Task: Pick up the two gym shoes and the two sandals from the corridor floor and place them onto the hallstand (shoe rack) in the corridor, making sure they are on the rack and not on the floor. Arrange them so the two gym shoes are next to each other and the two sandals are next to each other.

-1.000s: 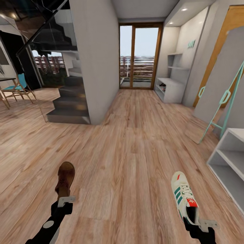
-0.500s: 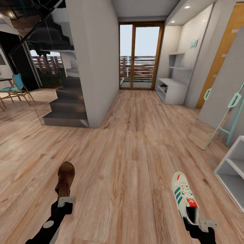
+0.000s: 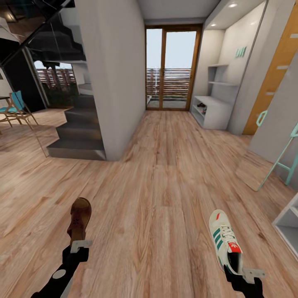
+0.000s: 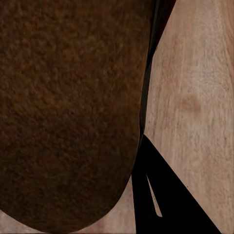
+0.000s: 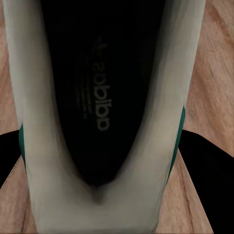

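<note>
Left gripper (image 3: 75,247) held one sandal (image 3: 80,215), right gripper (image 3: 242,271) one gym shoe (image 3: 224,240); hallstand (image 3: 212,111) upper right, both undelivered.

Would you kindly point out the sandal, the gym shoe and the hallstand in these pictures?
sandal (image 3: 80,218), head view, on its brown upper.
gym shoe (image 3: 223,240), head view, on its laces.
hallstand (image 3: 219,112), head view, on its grey side panel.

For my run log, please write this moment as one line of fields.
phase: carrying | left gripper: shut on sandal | right gripper: shut on gym shoe | hallstand: far ahead
</note>
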Motion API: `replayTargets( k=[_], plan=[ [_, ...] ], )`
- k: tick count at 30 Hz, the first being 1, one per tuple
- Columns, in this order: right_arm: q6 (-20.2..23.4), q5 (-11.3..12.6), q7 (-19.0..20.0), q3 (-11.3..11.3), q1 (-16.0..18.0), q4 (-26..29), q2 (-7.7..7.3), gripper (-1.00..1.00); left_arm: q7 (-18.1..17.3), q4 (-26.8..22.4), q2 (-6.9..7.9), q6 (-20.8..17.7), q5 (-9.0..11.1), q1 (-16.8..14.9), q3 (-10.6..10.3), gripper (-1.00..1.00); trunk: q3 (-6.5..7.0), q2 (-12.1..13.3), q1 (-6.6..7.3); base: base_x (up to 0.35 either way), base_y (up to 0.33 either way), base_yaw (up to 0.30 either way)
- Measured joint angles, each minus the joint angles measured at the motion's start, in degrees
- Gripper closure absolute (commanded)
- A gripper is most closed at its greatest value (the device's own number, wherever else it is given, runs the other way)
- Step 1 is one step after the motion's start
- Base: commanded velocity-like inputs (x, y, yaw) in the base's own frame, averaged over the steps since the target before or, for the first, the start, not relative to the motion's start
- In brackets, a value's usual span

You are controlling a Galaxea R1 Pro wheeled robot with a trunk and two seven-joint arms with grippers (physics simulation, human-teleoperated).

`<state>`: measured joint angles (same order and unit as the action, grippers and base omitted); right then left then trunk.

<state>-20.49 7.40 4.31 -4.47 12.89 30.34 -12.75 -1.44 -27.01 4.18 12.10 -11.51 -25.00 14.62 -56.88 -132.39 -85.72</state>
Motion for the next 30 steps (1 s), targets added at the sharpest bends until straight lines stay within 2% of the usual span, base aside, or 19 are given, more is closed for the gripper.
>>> replayTargets(
  k=[30],
  plan=[
    [0.0, 0.0, 0.0, 0.0, 0.0, 0.01, 0.0, 1.0, 0.0, -0.02, 0.09, 0.0, 0.0, 0.0, 0.0, 1.0, 0.0, 0.0, 0.0, 0.34, 0.0, 0.0]
  ],
)
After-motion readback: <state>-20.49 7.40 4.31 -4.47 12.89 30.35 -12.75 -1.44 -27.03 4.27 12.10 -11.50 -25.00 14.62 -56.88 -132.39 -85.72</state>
